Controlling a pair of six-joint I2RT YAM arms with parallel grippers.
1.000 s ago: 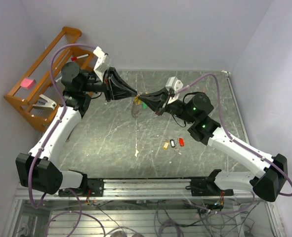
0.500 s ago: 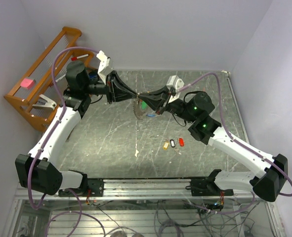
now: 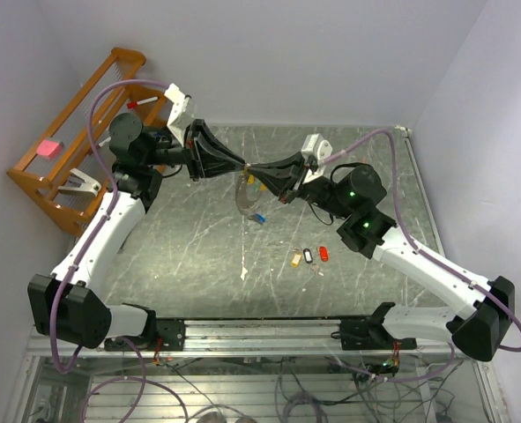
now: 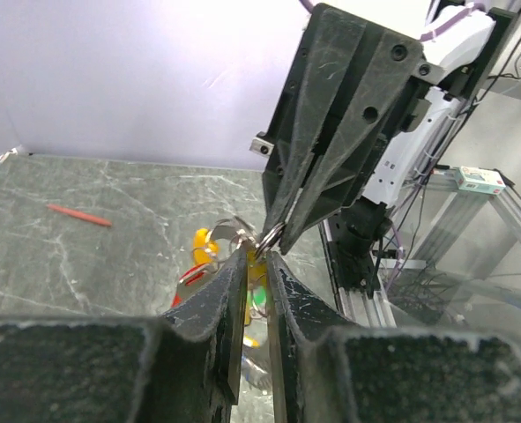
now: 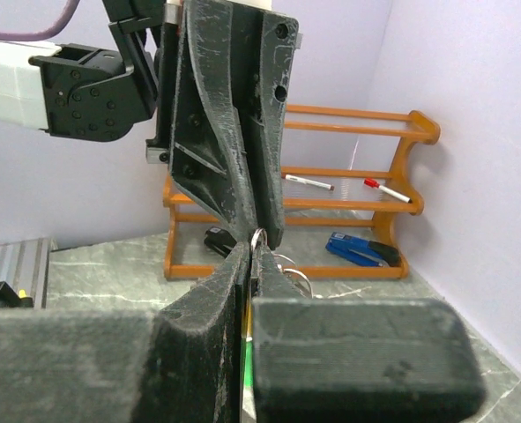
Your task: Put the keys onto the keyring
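Note:
My two grippers meet tip to tip above the table's middle. The right gripper [image 3: 255, 170] [image 5: 256, 249] is shut on the keyring [image 5: 257, 238] [image 4: 271, 236], a thin silvery loop standing out of its tips. The left gripper [image 3: 244, 167] [image 4: 256, 257] faces it with jaws almost together and a yellow tag [image 4: 258, 266] between its tips. Below the ring hang more keys: yellow [image 4: 203, 245], red [image 4: 184, 287] and green [image 4: 260, 300] tags. On the table lie three keys: yellow [image 3: 295, 259], black-and-white [image 3: 308, 255], red [image 3: 323, 254].
A wooden rack [image 3: 75, 132] [image 5: 401, 141] stands at the far left with pens, a blue stapler [image 5: 361, 248] and a black one [image 5: 218, 240]. A red pen [image 4: 79, 215] lies on the table. A small blue piece [image 3: 258, 218] hangs under the grippers.
The grippers have stayed tip to tip while the left wrist swung right and back. A small blue piece now shows hanging below them; the green tag hardly shows in the top view.

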